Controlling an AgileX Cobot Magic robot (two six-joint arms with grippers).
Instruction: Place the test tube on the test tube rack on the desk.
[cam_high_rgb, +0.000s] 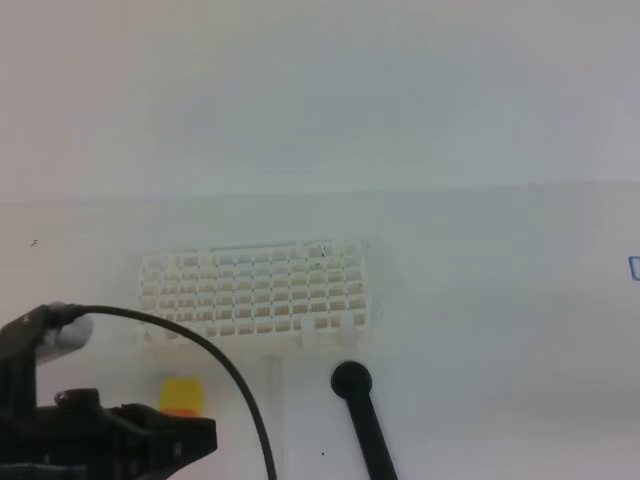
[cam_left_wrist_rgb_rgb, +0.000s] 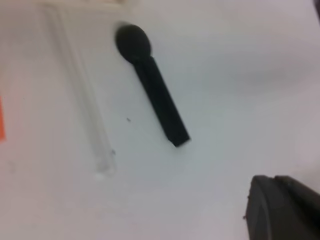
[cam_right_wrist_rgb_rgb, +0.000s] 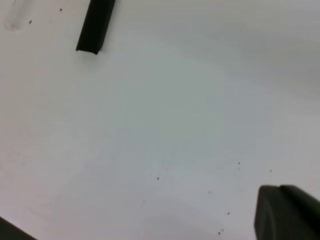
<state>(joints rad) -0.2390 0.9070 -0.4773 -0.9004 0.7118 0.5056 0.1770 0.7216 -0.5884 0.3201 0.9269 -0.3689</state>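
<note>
The test tube (cam_left_wrist_rgb_rgb: 82, 95) lies flat on the white desk (cam_high_rgb: 480, 300), clear and faint, just in front of the test tube rack (cam_high_rgb: 260, 295); it also shows dimly in the high view as the test tube (cam_high_rgb: 275, 400). The white grid rack stands empty at centre left. My left arm (cam_high_rgb: 110, 435) hovers at the bottom left, left of the tube. Only a dark corner of the left gripper (cam_left_wrist_rgb_rgb: 282, 207) shows, shut and holding nothing. A dark corner of the right gripper (cam_right_wrist_rgb_rgb: 287, 212) is likewise shut over bare desk, and the tube's end (cam_right_wrist_rgb_rgb: 14, 15) sits at the far top left.
A black round-headed rod (cam_high_rgb: 365, 420) lies right of the tube, almost parallel to it. A yellow-and-orange block (cam_high_rgb: 182, 397) sits left of the tube, near my left arm. A black cable (cam_high_rgb: 230, 370) arcs over from the arm across the rack's front left.
</note>
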